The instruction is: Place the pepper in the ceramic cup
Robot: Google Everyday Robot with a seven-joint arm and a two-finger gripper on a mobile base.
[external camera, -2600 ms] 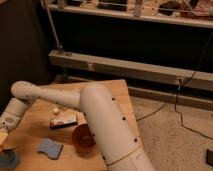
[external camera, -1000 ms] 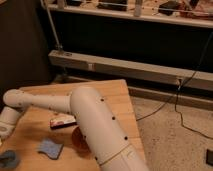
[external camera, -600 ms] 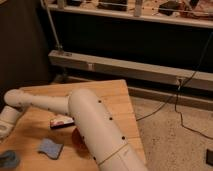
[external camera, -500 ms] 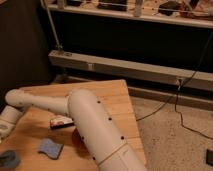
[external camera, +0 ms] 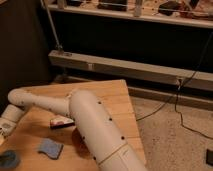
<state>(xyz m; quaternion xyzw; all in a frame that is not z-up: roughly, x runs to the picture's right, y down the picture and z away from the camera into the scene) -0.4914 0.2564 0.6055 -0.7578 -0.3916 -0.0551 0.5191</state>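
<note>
Pincer (external camera: 4, 132) clenched, close by the ceramic cup (external camera: 9, 160) on the worktop (external camera: 112, 95); blue cloth (external camera: 50, 148) right of cup.

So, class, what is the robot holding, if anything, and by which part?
It cannot be told. The gripper sits at the picture's left edge, near the cup, jaws shut; whatever may be between them is hidden.

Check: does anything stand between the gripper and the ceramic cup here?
Nothing visible does. The gripper, shut, is at the view's left edge over the table, with the ceramic cup just below it in the view and bare wood between. The blue cloth lies off to the cup's right. The pepper cannot be seen.
</note>
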